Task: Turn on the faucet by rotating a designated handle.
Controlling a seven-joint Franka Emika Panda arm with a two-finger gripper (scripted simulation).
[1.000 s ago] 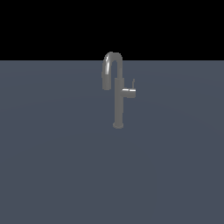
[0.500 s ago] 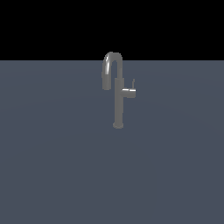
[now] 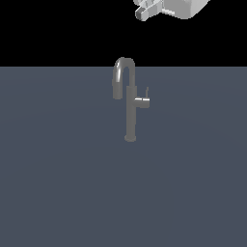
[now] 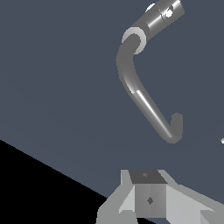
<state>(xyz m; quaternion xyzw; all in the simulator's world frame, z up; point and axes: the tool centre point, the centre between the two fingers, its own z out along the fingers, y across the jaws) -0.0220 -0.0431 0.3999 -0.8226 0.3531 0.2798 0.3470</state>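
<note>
Hovering high above the scene, the gripper (image 3: 144, 12) sits at the exterior view's top edge, well apart from the faucet (image 3: 129, 103); whether its jaws are parted, I cannot tell. The risk: descending onto the gooseneck spout (image 4: 131, 74) instead of the handle (image 3: 143, 100), which juts from the column toward the exterior view's right, well below the gripper
</note>
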